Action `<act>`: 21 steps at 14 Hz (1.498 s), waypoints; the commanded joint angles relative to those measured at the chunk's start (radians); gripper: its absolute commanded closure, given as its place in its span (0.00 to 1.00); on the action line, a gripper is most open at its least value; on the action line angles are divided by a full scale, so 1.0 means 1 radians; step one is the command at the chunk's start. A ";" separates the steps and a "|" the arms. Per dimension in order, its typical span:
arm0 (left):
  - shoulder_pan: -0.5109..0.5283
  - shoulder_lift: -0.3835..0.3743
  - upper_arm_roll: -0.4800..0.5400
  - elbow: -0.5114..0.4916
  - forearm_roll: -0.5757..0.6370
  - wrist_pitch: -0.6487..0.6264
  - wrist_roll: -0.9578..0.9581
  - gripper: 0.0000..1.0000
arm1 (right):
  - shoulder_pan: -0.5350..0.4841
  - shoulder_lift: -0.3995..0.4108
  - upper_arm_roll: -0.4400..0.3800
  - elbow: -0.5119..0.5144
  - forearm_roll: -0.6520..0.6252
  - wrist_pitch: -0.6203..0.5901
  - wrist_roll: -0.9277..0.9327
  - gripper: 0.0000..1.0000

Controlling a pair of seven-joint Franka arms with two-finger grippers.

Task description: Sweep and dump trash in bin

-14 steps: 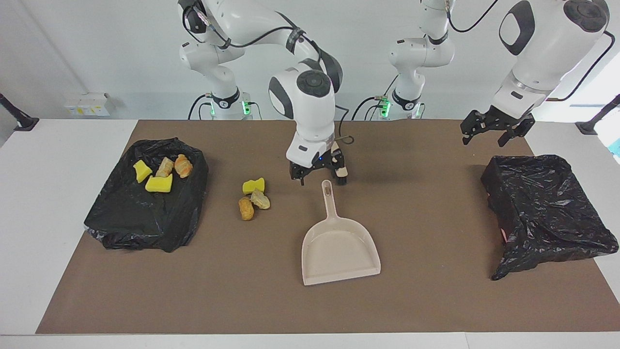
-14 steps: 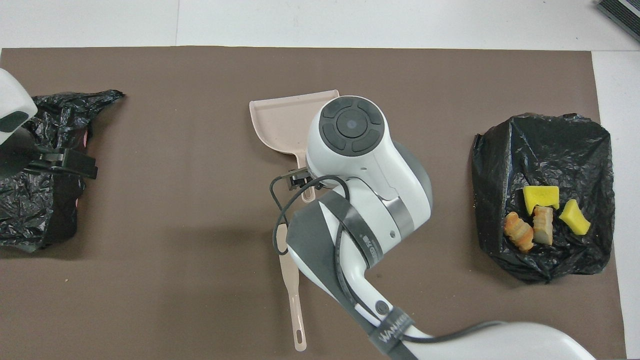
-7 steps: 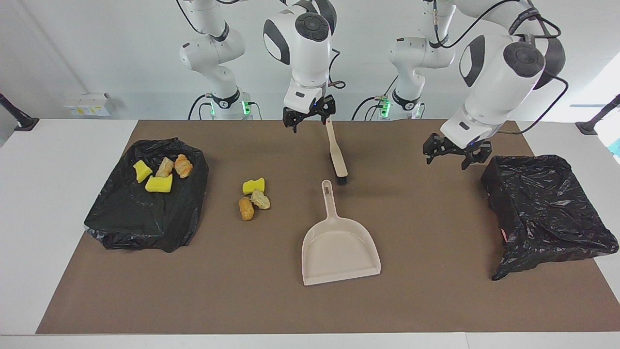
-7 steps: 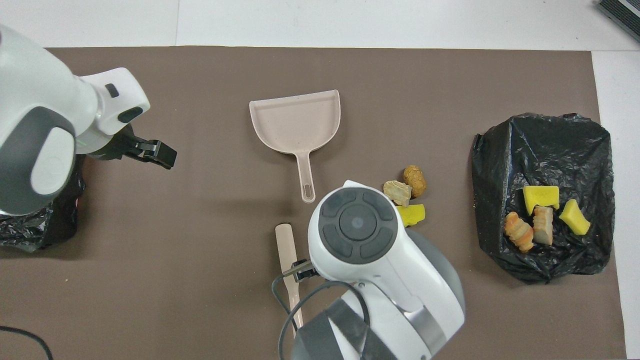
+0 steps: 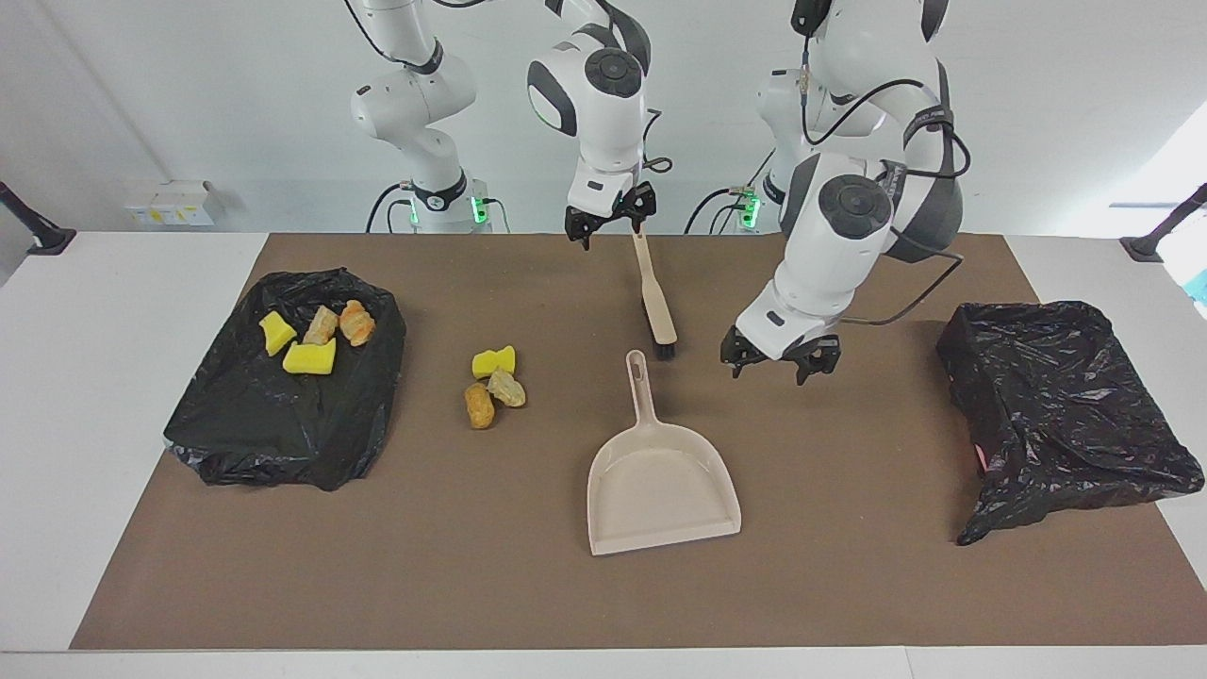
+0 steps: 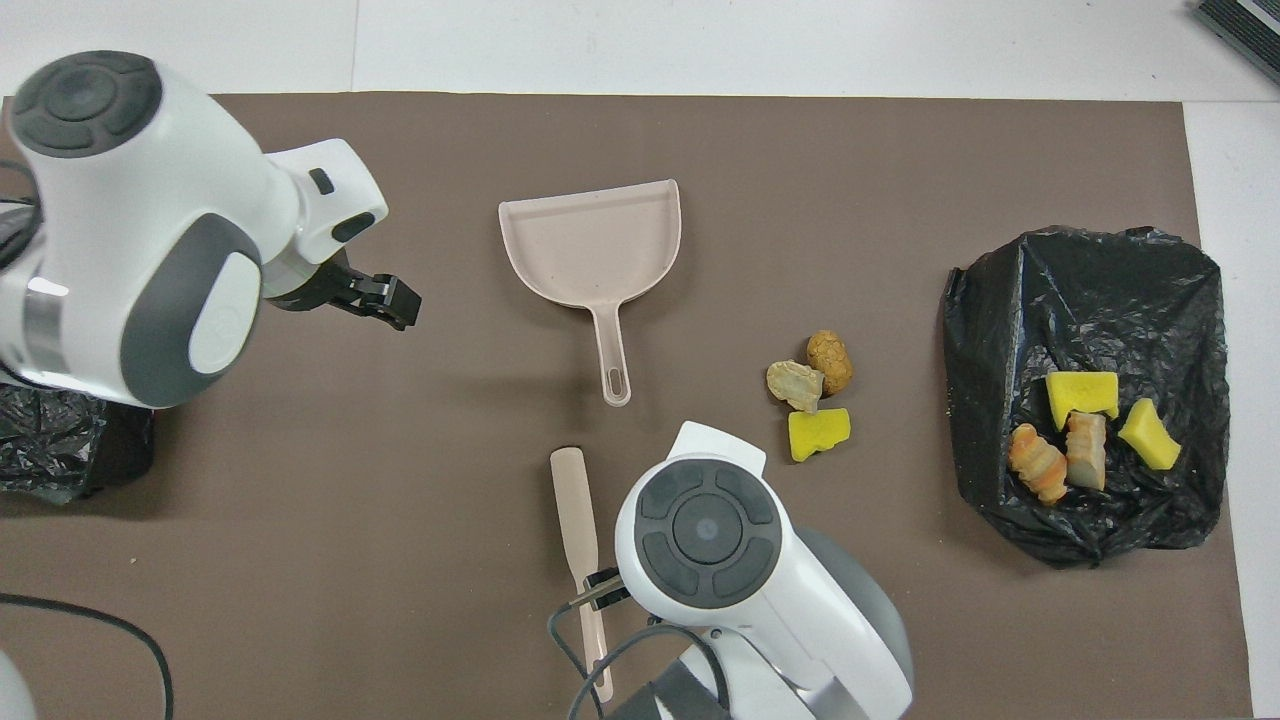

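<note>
Yellow and tan trash — three scraps (image 5: 493,382) on the mat beside the dustpan (image 5: 660,481), four (image 5: 316,338) on the black bag (image 5: 283,415) | brush (image 5: 655,300) lies near the dustpan handle | right gripper (image 5: 610,215) open over the brush handle | left gripper (image 5: 781,356) open — empty, over bare mat

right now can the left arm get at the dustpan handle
Probably yes. The left hand hangs open over bare mat just beside the dustpan handle, toward the left arm's end of the table. Nothing lies between them; the brush lies nearer the robots, and the right hand is over its handle end.
</note>
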 commanded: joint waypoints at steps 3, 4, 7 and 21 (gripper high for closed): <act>-0.117 0.072 0.014 0.037 -0.018 0.093 -0.233 0.00 | 0.066 0.058 0.001 -0.059 0.021 0.156 0.094 0.00; -0.149 0.075 0.014 0.034 -0.018 0.100 -0.287 0.00 | 0.069 0.077 0.001 -0.059 0.021 0.164 0.095 0.00; -0.231 0.156 0.020 0.041 0.010 0.137 -0.361 0.00 | 0.081 0.095 0.003 -0.087 0.021 0.165 0.103 0.00; -0.191 0.109 0.019 0.023 0.019 0.126 -0.338 1.00 | 0.133 0.134 0.003 -0.131 0.021 0.287 0.187 0.34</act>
